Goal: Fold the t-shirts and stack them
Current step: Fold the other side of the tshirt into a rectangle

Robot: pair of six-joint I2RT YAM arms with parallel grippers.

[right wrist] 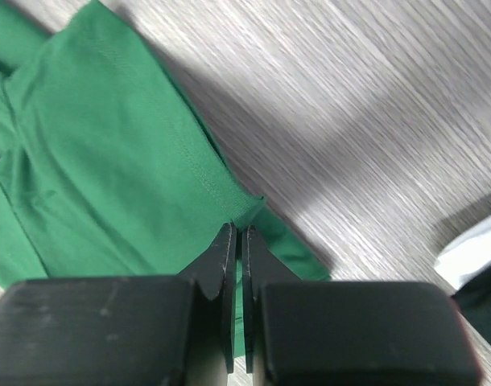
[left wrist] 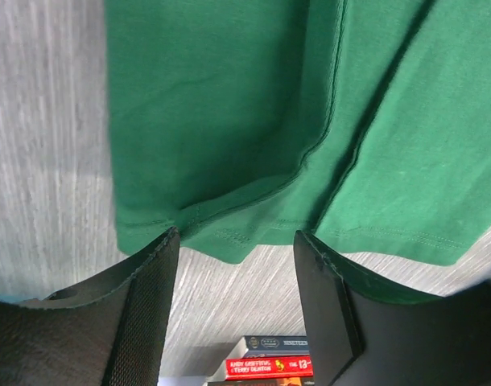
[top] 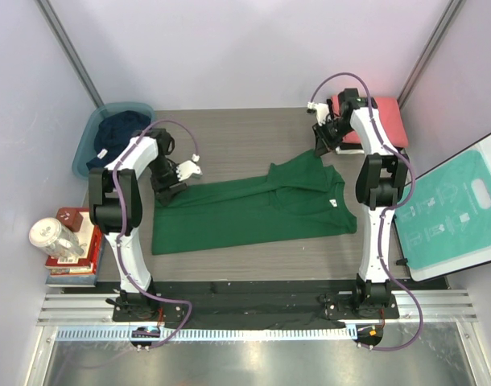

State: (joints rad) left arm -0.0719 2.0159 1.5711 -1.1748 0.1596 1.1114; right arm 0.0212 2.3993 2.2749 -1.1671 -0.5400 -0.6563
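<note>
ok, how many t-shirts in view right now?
3. Dark green t-shirt spread mid-table; navy t-shirt in the teal tub, far left; folded coral-red t-shirt at the far right corner, behind the right arm. More could be hidden under that arm.

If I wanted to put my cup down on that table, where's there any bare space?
The widest bare wood lies at the far side, between the teal tub and the coral-red shirt, beyond the green shirt. A thin strip runs along the near edge. The sides are crowded: books left, the board right.
</note>
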